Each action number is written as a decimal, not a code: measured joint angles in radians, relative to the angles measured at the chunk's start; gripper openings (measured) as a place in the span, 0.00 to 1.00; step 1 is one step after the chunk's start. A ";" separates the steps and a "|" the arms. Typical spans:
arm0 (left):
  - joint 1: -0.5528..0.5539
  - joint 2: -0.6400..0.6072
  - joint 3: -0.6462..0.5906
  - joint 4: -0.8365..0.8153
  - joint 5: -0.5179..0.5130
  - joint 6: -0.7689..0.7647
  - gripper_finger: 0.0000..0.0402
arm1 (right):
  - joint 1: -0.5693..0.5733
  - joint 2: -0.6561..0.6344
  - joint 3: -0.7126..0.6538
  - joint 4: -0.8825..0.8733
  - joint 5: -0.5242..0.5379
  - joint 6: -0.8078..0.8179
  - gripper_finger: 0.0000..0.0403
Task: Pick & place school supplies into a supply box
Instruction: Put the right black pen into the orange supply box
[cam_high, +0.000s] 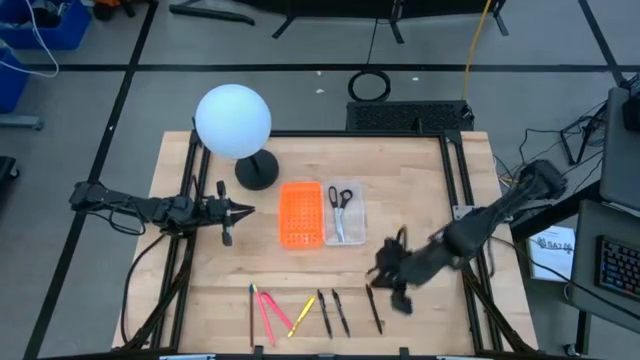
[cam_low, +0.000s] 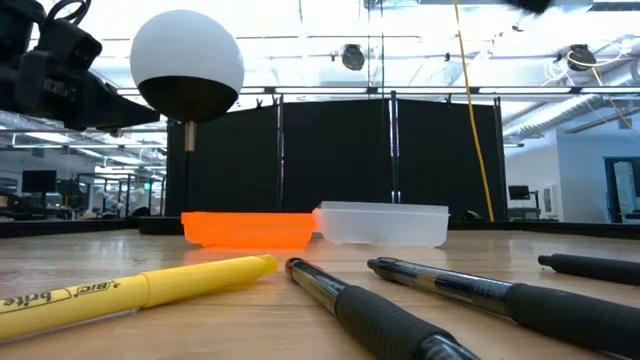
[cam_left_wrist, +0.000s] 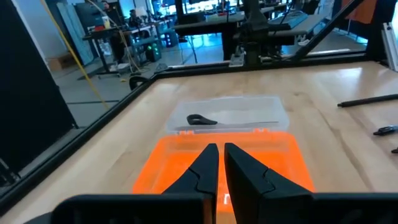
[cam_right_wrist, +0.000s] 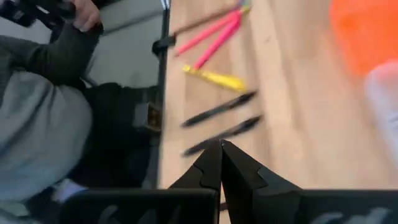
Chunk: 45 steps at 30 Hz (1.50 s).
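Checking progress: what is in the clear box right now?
Only the scissors. They lie flat inside the clear box, also visible in the left wrist view. The pens are on the table, outside it.

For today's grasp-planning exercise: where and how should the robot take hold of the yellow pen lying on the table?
Grip the yellow pen at mid-barrel, coming straight down from above. It lies flat and slanted, so turn the fingers across its length. The pink pens lie close beside it, so avoid the end nearest them. The right tool is nearer.
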<state>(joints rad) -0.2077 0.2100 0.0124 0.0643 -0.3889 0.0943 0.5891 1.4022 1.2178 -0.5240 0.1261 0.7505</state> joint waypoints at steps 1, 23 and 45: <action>0.000 0.000 0.000 0.000 0.000 0.007 0.09 | 0.012 0.056 0.062 -0.063 -0.006 0.050 0.00; 0.000 0.000 -0.002 0.051 -0.002 -0.091 0.09 | 0.066 0.442 0.308 -0.429 0.003 0.874 0.17; 0.000 0.000 -0.002 0.028 -0.002 -0.129 0.09 | 0.086 0.450 0.114 -0.151 -0.075 1.067 0.45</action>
<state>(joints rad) -0.2077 0.2100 0.0101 0.0925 -0.3908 -0.0348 0.6756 1.8519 1.3313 -0.6754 0.0512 1.8176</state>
